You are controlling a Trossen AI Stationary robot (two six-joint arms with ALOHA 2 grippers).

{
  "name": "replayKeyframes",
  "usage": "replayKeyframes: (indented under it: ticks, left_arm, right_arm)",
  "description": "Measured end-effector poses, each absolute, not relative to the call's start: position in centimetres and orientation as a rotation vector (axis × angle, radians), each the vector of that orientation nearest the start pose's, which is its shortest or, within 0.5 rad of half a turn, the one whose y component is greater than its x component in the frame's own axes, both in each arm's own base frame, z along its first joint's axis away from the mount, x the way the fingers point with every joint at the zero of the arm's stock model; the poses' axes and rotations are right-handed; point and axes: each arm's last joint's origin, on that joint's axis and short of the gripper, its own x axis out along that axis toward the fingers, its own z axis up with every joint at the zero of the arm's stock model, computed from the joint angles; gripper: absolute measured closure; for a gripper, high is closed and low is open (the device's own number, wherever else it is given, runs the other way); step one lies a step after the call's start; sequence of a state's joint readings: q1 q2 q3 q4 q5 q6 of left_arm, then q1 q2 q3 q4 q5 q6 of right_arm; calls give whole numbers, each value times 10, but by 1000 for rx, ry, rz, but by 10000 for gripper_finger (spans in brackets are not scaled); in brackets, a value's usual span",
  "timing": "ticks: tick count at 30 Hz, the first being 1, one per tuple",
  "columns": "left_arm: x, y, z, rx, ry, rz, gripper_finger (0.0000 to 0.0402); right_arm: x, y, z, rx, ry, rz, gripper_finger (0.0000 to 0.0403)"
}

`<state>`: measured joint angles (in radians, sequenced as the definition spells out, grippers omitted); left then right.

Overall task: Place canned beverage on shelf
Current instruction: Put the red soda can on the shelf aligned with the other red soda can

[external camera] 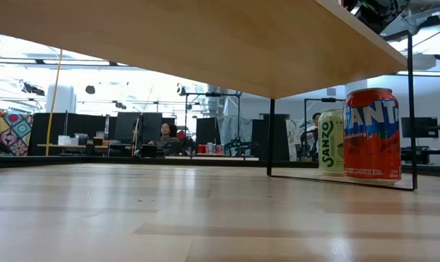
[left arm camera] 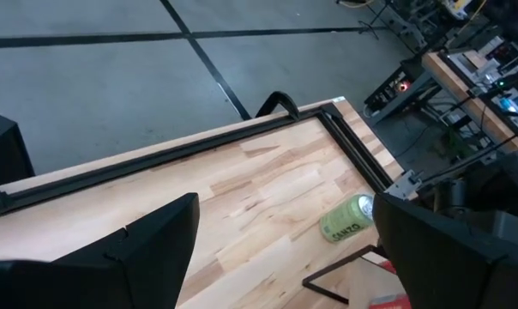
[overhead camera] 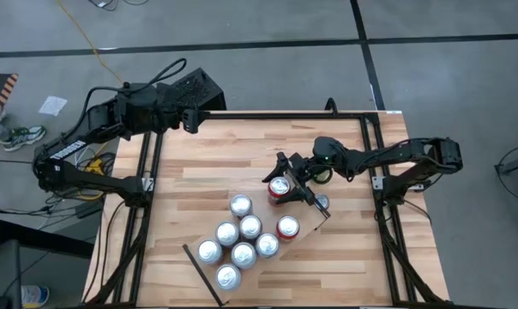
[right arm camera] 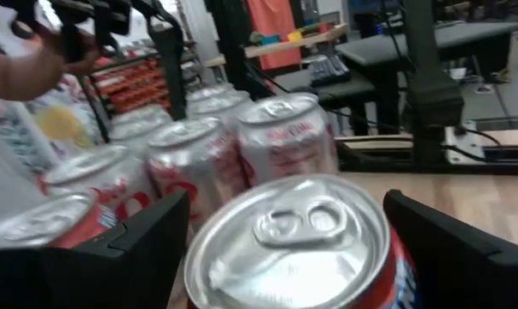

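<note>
- Right tool (overhead camera: 286,183): fingers apart, flanking the red Fanta can with silver top (overhead camera: 280,188), not clamped.
- That can stands on the pale wooden shelf (overhead camera: 280,249), near its far right end, with eight other cans.
- Left tool (overhead camera: 189,116): fingers apart, over the desk's far edge.

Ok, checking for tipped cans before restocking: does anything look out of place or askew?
No can is tipped or spilled. Only the shelf sits askew, turned diagonally to the edges of the table. A red can and a green can stand upright beside it.
</note>
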<state>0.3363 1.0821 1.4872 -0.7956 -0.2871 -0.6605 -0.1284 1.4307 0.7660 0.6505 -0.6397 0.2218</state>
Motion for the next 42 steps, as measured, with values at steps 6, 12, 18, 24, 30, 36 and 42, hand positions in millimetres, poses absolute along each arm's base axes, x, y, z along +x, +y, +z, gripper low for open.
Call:
replayKeyframes:
  ticks: [6,12,18,24,30,36,42]
  left_arm:
    - [173,69,452,-672,167,728,69]
    - [173,69,452,-673,166,729,69]
    - [173,69,452,-680,172,711,69]
    - [174,68,452,-649,198,670,69]
    - [177,57,452,-532,236,634,69]
    - [181,40,453,-422,238,665,69]
    - [183,21,453,-377,231,652,69]
  right_arm:
    - [307,-21,275,226,38,567,45]
    - [312,-22,298,205,-18,607,45]
    - [313,-24,326,174,-82,642,45]
    - [297,-32,370,132,-152,634,45]
    - [260,-52,412,96,-140,554,45]
    - [208,-72,431,44,-55,386,45]
    - [163,-79,430,115,51,241,45]
